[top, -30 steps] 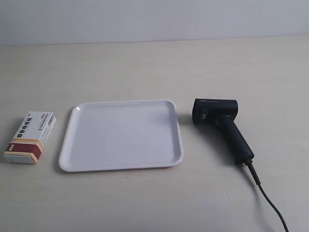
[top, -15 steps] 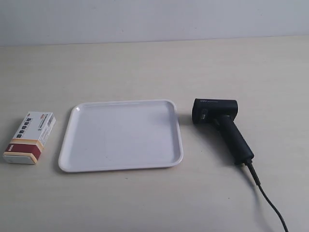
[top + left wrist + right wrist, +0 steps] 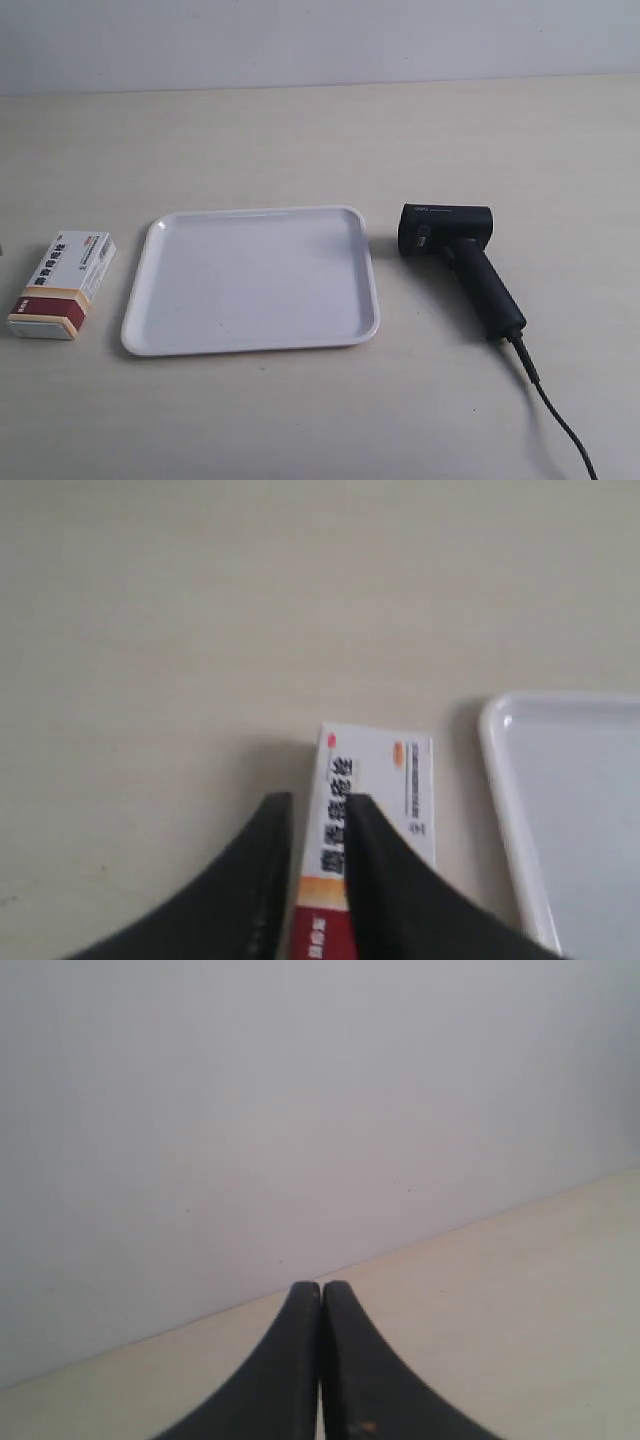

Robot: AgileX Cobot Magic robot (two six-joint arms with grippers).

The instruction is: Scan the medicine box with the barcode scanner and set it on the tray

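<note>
Our left gripper (image 3: 318, 810) was still off to the box's left, its fingers slightly apart and holding nothing, moving in toward it, we judged, for a pickup. The box (image 3: 62, 284) lay flat on the desk (image 3: 300, 140) just beside the tray (image 3: 250, 343); the scanner (image 3: 458, 262) lay on the tray's other side. Our right gripper (image 3: 321, 1290) was pressed together, facing the wall.

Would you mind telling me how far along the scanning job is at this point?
Nothing looks done yet: the medicine box lies on the table beside the tray, which holds nothing, and the barcode scanner lies untouched on the tray's other side. In hand: the left gripper is still approaching from the box's left, jaws slightly apart; the right gripper is shut, facing the wall. Grasping, scanning and placing all remain.
</note>
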